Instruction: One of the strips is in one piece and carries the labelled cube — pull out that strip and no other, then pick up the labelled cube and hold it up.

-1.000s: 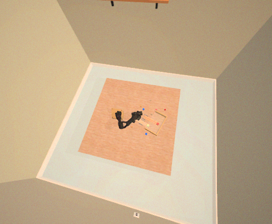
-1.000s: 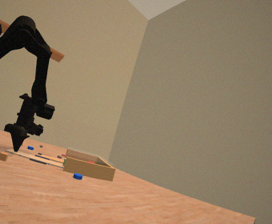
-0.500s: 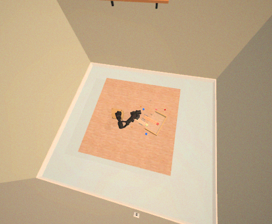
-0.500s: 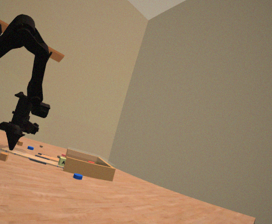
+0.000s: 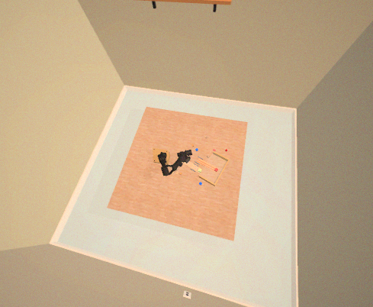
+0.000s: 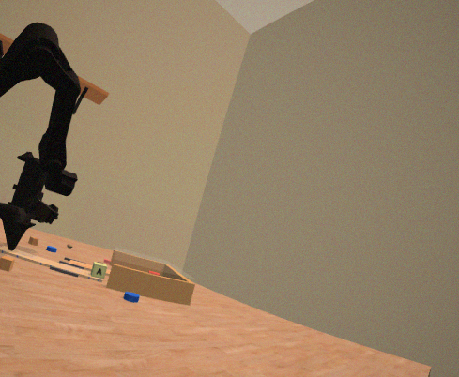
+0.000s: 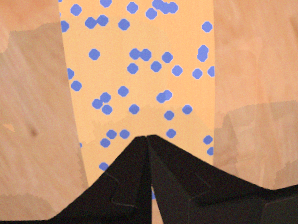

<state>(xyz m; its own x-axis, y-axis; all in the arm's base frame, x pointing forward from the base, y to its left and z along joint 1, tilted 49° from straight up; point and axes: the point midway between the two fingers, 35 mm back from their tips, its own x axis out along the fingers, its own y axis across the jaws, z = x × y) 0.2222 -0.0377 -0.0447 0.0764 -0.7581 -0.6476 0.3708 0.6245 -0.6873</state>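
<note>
Risk: black gripper [image 7: 150, 141], jaws fully closed on nothing, presses the orange blue-dotted strip [image 7: 136, 56]; slipping could strand the green labelled cube [image 6: 99, 269].

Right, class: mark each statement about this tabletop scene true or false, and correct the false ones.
1. The tool is shut, with nothing between its fingers. True.
2. The tool's tips point down onto an orange strip with blue dots. True.
3. The green labelled cube is held up in the air. False: it sits low on the strips, beside the wooden tray.
4. A blue disc lies on the table in front of the wooden tray. True.
5. The blue disc lies inside the wooden tray. False: it lies outside, on the table.
6. The tool is opened wide above the cube. False: it is shut and away from the cube.
</note>
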